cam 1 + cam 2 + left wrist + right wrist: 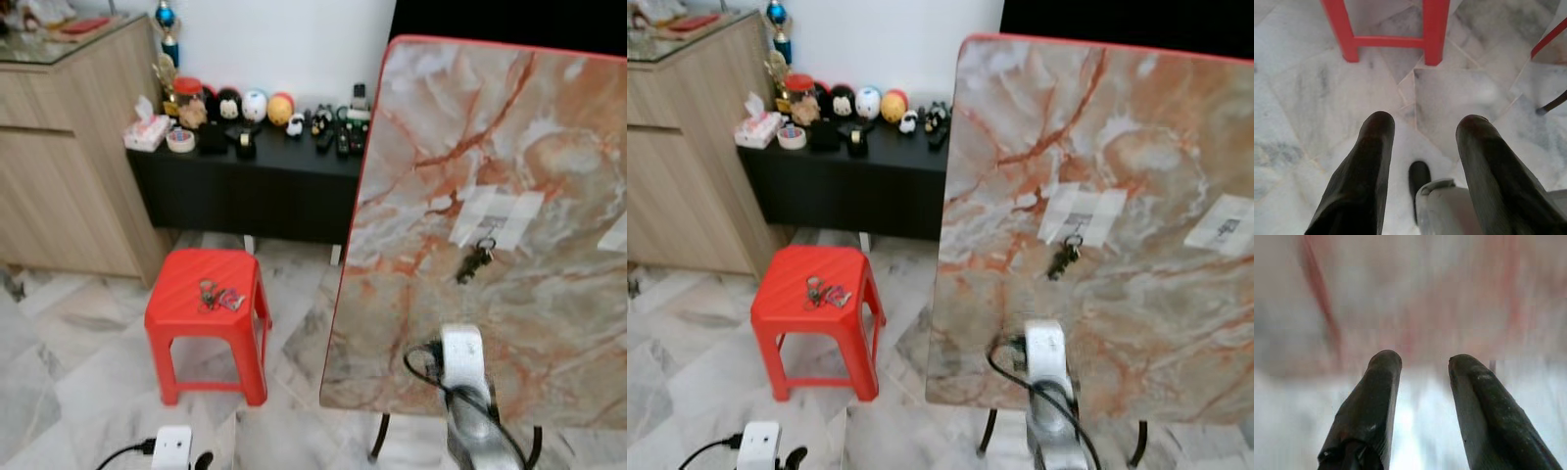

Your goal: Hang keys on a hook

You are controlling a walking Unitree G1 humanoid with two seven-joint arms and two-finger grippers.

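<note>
On my left, a red stool (208, 294) stands on the marble floor (59, 372), with a small bunch of keys (217, 296) lying on its seat. My left hand (1422, 132) hangs low over that floor near the stool's legs, fingers apart and holding nothing. Behind the stool runs a black worktop (265, 157) crowded with toys. To the right stands an upright marble board (490, 225); a dark set of keys (474, 262) hangs from a taped hook (487, 227) on it. My right hand (1422, 363) faces a blurred pinkish surface, probably the board, fingers spread and empty.
</note>
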